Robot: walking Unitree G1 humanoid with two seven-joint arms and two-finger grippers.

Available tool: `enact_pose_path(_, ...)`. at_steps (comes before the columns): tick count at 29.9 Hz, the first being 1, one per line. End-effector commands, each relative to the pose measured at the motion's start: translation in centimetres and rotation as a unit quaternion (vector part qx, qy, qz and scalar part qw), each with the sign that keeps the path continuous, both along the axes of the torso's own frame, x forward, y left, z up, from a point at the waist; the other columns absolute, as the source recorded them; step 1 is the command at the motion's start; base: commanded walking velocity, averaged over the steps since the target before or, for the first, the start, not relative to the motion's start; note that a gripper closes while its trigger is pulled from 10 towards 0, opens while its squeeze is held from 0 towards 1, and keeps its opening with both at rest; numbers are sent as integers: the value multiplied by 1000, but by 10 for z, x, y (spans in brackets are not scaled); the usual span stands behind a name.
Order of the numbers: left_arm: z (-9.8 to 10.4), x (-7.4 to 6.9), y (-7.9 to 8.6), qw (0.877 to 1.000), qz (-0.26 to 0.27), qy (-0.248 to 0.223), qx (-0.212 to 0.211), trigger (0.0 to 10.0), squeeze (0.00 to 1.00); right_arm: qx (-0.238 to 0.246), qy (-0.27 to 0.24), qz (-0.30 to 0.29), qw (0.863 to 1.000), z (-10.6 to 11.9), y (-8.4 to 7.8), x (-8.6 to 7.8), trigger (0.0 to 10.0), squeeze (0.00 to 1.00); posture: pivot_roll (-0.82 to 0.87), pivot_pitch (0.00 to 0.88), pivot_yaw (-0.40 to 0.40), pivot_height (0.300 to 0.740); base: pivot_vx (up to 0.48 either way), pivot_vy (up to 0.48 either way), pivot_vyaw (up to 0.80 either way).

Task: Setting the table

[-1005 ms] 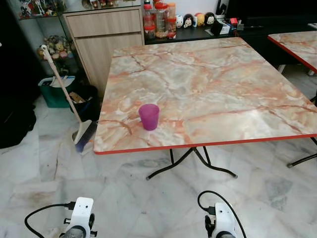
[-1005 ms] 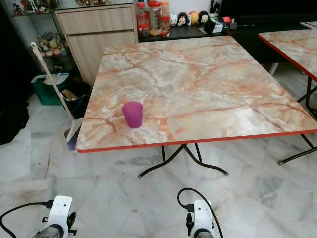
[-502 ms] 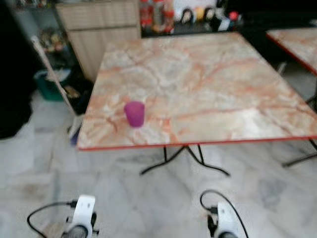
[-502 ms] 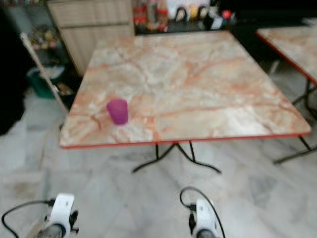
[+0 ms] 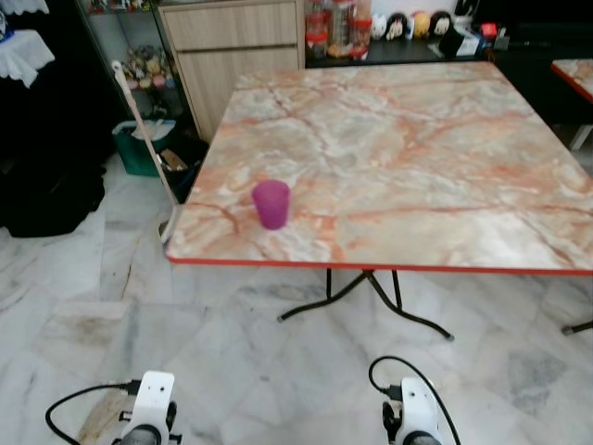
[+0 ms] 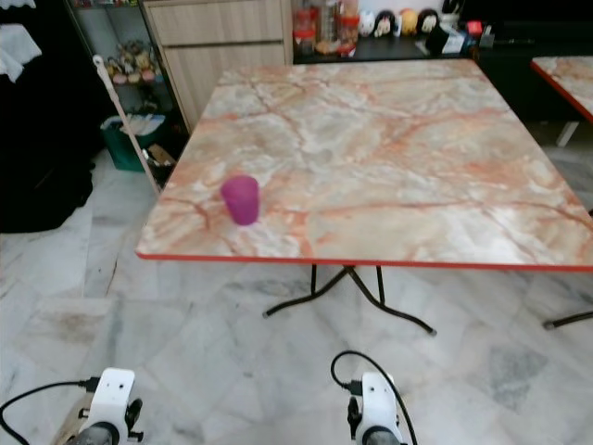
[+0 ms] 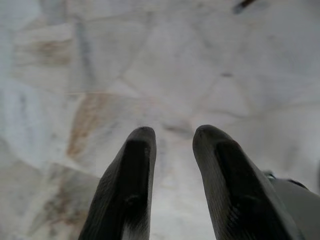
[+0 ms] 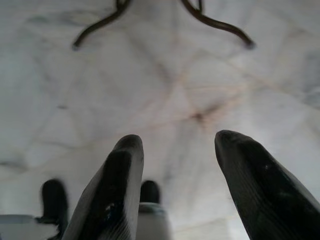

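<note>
The purple cup point(image 5: 271, 204) stands upright near the tabletop's point(image 5: 417, 158) front-left corner; it looks light, rigid plastic, likely slick, best pinched across its rim. Both tools, left point(image 7: 172, 137) and right point(image 8: 175, 150), hang spread, empty, above the floor point(image 5: 241, 362).

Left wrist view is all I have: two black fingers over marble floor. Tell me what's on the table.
Observer: One purple cup stands upright near the table's front left corner.
Operator: Report the right gripper.
Observer: The right gripper hangs open over the floor, with the table's black legs ahead of it.
Operator: Say what's left of the table.
Observer: A broom leans there, beside a green bin.
</note>
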State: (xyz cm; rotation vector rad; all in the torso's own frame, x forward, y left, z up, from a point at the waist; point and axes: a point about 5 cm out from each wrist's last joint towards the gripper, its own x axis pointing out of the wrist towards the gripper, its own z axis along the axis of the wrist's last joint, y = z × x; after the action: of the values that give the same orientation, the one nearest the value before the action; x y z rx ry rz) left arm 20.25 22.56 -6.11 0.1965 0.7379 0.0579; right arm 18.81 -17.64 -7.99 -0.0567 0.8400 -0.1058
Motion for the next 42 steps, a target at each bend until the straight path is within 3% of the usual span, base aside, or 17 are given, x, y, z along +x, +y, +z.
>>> enact_pose_path(1, -2, -4, 3, 1000, 4, 7, 6, 10000, 0, 3, 2, -1, 1000, 0, 1, -1, 10000, 0, 72, 86, 41, 740, 0, -375, 0)
enact_pose_path(14, 0, -1, 3, 1000, 11, -6, 4, 10000, 0, 1, 1, 1, 1000, 0, -1, 1, 10000, 0, 70, 84, 31, 740, 0, -23, 0)
enact_pose_path(21, 13, 13, 12, 998, 25, -49, 9, 10000, 0, 0, 1, 10, 1000, 1, 0, 1, 10000, 0, 80, 67, 26, 740, 0, 0, 0)
enact_pose_path(32, 12, 17, 5, 999, 13, -42, 4, 10000, 0, 0, -2, 6, 1000, 2, 0, 4, 10000, 0, 59, 66, 30, 740, 0, 0, 0)
enact_pose_path(42, 9, 13, 2, 999, 15, -34, -1, 10000, 0, -12, 9, 0, 1000, -1, -5, -2, 10000, 0, 43, 87, 31, 740, 267, 0, -86)
